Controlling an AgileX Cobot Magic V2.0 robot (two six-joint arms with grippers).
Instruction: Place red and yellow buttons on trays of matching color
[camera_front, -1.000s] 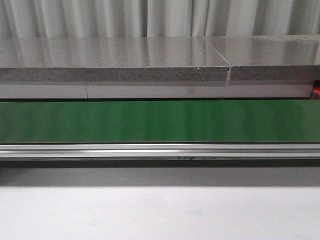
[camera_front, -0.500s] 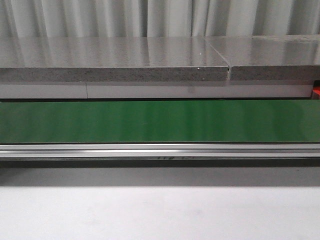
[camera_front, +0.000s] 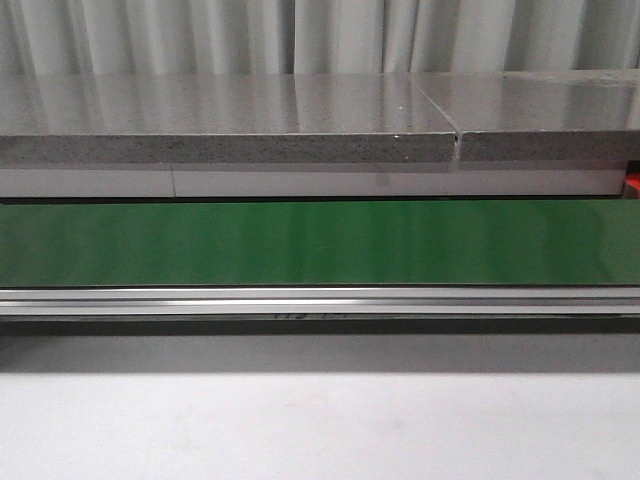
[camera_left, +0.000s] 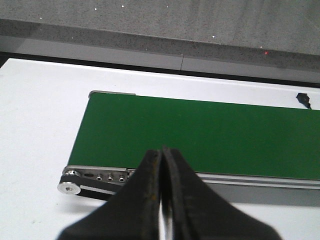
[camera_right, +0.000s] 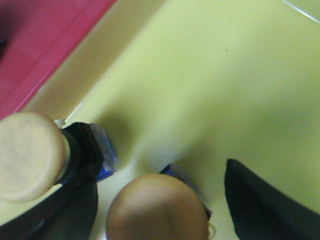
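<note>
while neither arm shows in the front view, each wrist view shows its own gripper close up. the left gripper (camera_left: 161, 200) has its two dark fingers (camera_left: 142, 197) pressed together with only a thin slit between them and nothing held; it hangs above the near rail of the green conveyor belt (camera_left: 200, 135), close to the belt's end, where a silver roller (camera_left: 67, 187) sits at the near corner of the frame. beyond the belt lies the white table (camera_left: 35, 115), then a grey stone ledge (camera_left: 175, 22) along the table's far edge. the right gripper (camera_right: 160, 200) is low over the yellow tray (camera_right: 215, 75), its dark fingers (camera_right: 255, 200) spread wide to either side of a button. that button (camera_right: 156, 207), blurred and brownish-yellow in this close view, sits on the yellow tray floor between the fingers; whether either finger touches it cannot be told. a second, paler button (camera_right: 30, 155) on a dark stem with a blue base stands just beside it on the same tray, near the tray's edge. past that edge the red tray (camera_right: 45, 45) lies alongside, and no button on it can be seen in the small part shown. from the front, the white table (camera_front: 320, 430) comes first, then the aluminium rail (camera_front: 320, 300), the green belt (camera_front: 320, 245), the grey ledge (camera_front: 220, 125) and pale curtains (camera_front: 200, 35) at the back.
</note>
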